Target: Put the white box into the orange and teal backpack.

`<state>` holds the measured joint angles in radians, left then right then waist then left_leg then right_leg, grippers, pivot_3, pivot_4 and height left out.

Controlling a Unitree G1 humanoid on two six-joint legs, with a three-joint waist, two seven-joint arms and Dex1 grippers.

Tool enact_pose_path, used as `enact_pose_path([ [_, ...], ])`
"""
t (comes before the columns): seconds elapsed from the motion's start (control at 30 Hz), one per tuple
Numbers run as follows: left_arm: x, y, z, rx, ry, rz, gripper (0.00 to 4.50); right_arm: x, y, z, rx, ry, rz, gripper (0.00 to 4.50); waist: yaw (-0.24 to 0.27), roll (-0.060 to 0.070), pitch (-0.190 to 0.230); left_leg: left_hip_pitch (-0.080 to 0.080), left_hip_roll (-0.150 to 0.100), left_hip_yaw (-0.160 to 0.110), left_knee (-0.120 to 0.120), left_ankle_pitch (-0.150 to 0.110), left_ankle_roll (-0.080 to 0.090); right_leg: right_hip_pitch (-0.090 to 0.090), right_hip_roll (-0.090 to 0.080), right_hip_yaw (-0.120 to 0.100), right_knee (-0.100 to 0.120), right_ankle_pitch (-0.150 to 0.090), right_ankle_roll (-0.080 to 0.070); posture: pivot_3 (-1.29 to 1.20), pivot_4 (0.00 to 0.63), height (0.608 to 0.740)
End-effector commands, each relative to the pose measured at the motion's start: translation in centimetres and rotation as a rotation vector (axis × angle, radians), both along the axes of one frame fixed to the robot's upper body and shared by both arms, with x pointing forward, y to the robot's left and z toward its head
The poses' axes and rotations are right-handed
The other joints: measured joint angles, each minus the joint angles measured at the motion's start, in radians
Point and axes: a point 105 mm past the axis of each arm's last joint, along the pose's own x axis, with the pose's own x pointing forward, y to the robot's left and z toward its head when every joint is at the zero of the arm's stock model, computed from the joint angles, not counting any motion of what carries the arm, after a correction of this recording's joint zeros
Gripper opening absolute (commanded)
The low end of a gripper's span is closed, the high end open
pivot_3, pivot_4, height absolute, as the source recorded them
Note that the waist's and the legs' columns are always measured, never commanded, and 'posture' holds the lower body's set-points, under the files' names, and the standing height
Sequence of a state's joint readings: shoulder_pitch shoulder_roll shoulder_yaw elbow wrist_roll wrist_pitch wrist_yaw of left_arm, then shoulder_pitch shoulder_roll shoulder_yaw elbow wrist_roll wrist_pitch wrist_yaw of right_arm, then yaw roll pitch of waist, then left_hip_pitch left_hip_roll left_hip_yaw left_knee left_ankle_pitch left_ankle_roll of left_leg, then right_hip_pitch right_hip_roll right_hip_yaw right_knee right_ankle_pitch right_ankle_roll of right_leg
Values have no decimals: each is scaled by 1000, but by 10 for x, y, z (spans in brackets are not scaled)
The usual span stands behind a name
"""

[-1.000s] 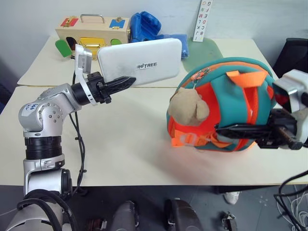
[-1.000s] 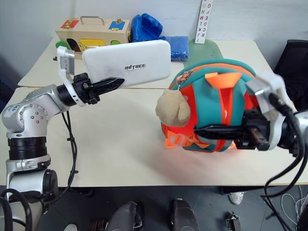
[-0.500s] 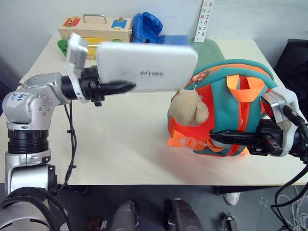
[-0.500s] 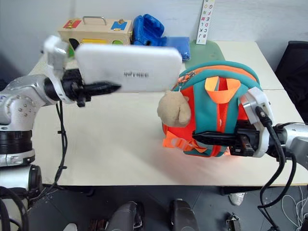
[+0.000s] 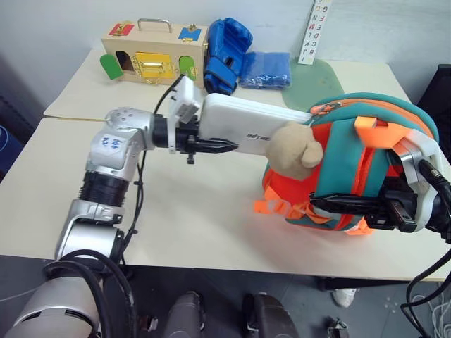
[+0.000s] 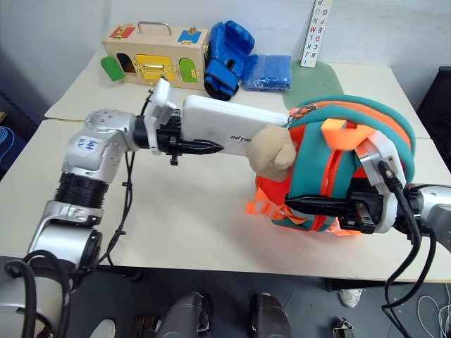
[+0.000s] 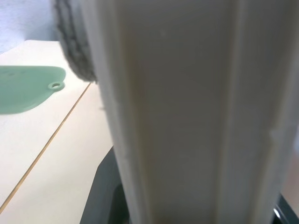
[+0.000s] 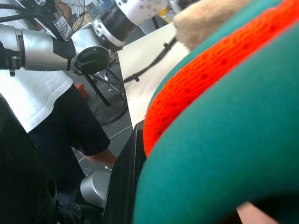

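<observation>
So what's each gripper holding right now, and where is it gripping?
The left gripper holds the white box by its near end. The right gripper is shut on the lower front of the orange and teal backpack.

box [image 5: 246, 123]: white, dark lettering | backpack [image 5: 356, 176]: orange, teal | bear [image 5: 292, 151]: tan | glove [image 5: 225, 44]: blue

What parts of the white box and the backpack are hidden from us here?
- White box: its far end, hidden behind the teddy bear and backpack, eye views; whether it is inside yet is unclear.
- Box lettering: too small to read, eye views.
- Right claw: what it pinches, hidden by backpack fabric.
</observation>
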<state>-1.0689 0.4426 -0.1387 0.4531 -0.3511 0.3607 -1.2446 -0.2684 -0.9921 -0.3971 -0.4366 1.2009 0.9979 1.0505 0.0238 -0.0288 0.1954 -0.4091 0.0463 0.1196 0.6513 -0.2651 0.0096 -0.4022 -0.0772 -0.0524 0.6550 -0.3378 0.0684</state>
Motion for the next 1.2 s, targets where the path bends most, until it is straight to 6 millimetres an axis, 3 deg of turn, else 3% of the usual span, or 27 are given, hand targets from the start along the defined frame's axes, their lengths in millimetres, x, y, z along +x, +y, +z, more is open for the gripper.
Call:
enact_pose_path([
  [0.03,-9,-40,12,4,-69,-144,1428,-5,11,5,-4,-70,44,10,0,0,0,0,0,0,0,0,0,0,0,0,0,0,0,0,150,740],
  [0.13,-6,-64,4,37,-80,-173,1428,-5,15,3,-5,-77,53,10,2,0,0,0,-1,0,1,0,0,0,0,0,-1,0,0,0,150,740],
  [0.23,-4,-64,7,56,-100,-193,1428,-6,18,0,-23,-87,50,10,-3,0,0,0,-1,0,1,0,0,0,0,0,-1,1,1,0,150,740],
  [0.37,9,-31,22,41,-98,-123,1428,-10,11,1,-25,-83,21,10,-8,0,0,0,1,0,0,0,0,0,1,0,-1,1,1,0,150,740],
  [0.5,11,21,33,61,-63,-60,1428,-17,-1,0,-38,-65,-15,10,-27,0,0,0,1,0,-1,0,0,0,1,0,-1,0,1,0,150,740],
  [0.67,-4,49,44,53,-3,-85,1428,-29,-6,3,-42,-55,2,10,-28,0,0,0,1,0,-1,0,1,0,1,0,0,0,1,0,150,740],
  [0.8,-17,44,46,48,20,-139,1428,-34,-7,8,-18,-42,23,10,-21,0,0,0,0,-2,1,0,1,1,0,-1,0,0,1,0,150,740],
  [0.93,-12,24,43,20,-11,-135,1428,-37,-6,3,-43,-31,36,10,-20,0,0,0,0,-2,2,0,1,3,-1,-1,-1,1,1,0,150,740],
  [1.2,-12,1,46,-9,-17,-195,1428,-49,-8,11,-17,-4,81,10,-26,0,0,1,1,-2,1,0,0,3,1,-1,-1,1,1,0,150,740],
])
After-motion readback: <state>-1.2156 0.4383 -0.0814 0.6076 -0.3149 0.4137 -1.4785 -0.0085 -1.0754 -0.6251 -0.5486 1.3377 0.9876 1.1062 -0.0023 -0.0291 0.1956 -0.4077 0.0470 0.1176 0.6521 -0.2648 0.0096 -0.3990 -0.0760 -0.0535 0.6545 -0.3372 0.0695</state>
